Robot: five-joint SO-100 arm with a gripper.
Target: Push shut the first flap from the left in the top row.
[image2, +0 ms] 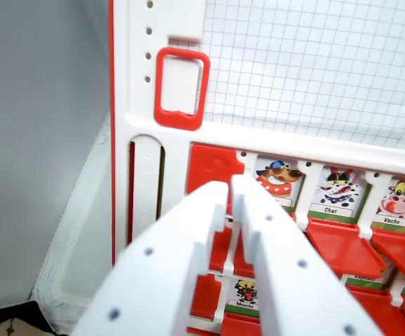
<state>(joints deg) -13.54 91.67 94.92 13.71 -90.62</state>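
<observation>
The game board (129, 105) is white with red trim. Its top row starts with a red flap (209, 164) standing flat over its picture slot. To that flap's right in the wrist view, a dog card (281, 176), a "Chat" card (335, 192) and a "Vache" card (397, 203) are uncovered, their red flaps (342, 245) lying folded down in front. My white gripper (230, 185) fills the lower middle. Its fingers are pressed together with only a thin slit between them, and nothing is held. The tips sit at the first flap's lower right corner, hiding part of the row below.
A red slider frame (181, 87) sits on the board's upper strip, beside a white grid sheet (314, 63). A long vertical slot (146, 189) runs down the board's left side. Beyond the board's red left edge lie a grey wall (41, 140) and a white tray rim (69, 280).
</observation>
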